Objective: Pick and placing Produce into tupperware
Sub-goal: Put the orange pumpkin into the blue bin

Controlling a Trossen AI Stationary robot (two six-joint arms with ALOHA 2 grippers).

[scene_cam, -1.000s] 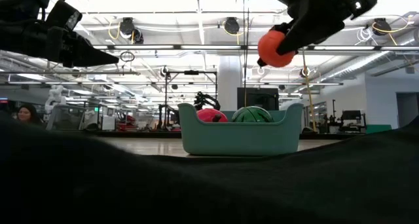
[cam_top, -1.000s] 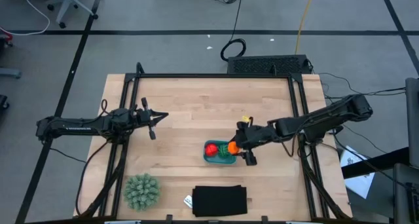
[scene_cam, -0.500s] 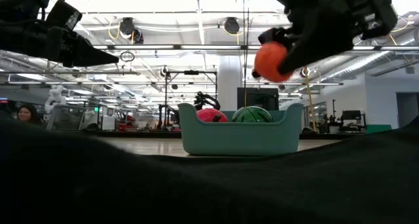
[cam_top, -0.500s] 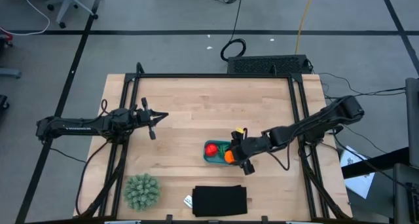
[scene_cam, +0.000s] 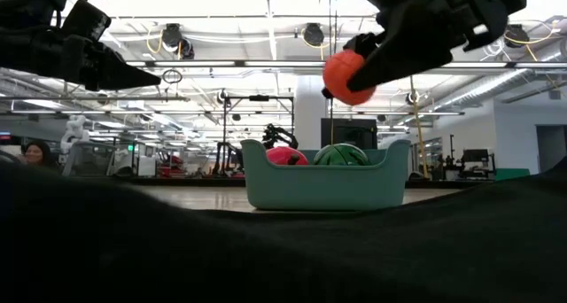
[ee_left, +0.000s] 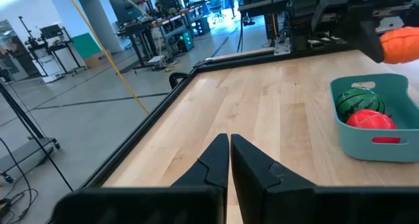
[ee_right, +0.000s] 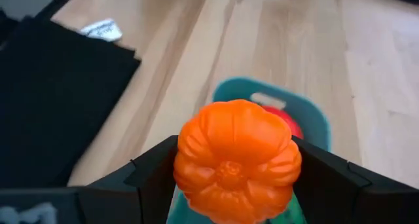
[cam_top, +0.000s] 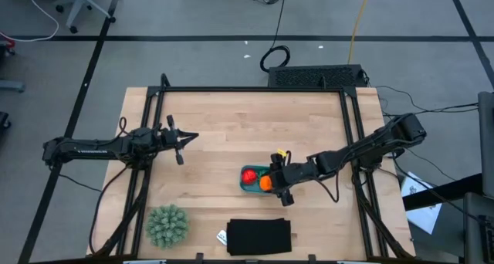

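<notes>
From above, we see the right end effector (cam_top: 275, 183) pinching the orange piece (cam_top: 265, 184) over the teal tub (cam_top: 248, 186) on the wooden bench (cam_top: 231, 125); the left end effector (cam_top: 185, 137) waits well apart, fingers pressed together.

At bench level, the orange piece (scene_cam: 345, 77) hangs above the tub (scene_cam: 326, 187), with a workshop behind.

In the right wrist view we read no writing on a white tag (ee_right: 101, 30) by the black sheet (ee_right: 49, 96).

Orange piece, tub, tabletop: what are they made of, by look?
Orange piece: likely molded plastic or rubber, matte, ribbed like a pumpkin. Tub: teal plastic, smooth, rounded molded corners. Tabletop: light wood, visible grain and plank seams, butcher-block style.
</notes>
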